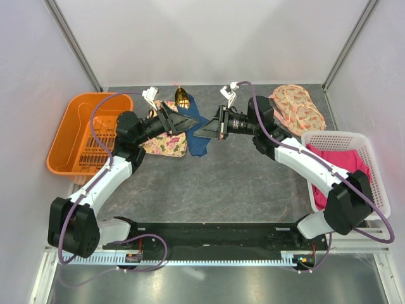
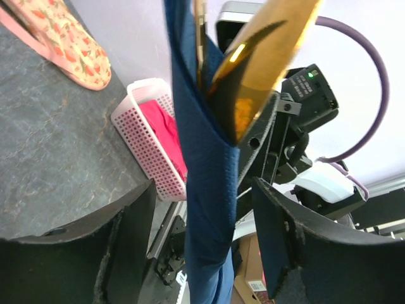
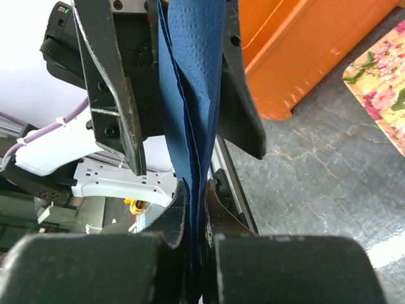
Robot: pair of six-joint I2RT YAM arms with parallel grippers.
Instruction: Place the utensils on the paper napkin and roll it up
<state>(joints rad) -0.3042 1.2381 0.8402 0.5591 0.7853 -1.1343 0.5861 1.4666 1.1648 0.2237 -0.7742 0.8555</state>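
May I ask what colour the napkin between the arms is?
The paper napkin is navy blue, clearest in the right wrist view.

Dark grey marbled table [image 1: 240, 183], matte. Plain pale lilac-white wall panels [image 1: 209, 38] on three sides. Slanted silver metal corner posts [image 1: 74, 44]. Brushed steel strip [image 1: 221, 288] along near edge.

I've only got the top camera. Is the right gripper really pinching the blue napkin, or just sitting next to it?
Observer: Pinching. In the right wrist view the right gripper is shut on the paper napkin.
Operator: And the left one?
Observer: Open. In the left wrist view the left gripper has its fingers apart, and the paper napkin hangs between them with a gap on each side.
Operator: Is the spoon wrapped in?
Observer: Partly. The spoon sits in the paper napkin's fold, with gold metal showing above it.
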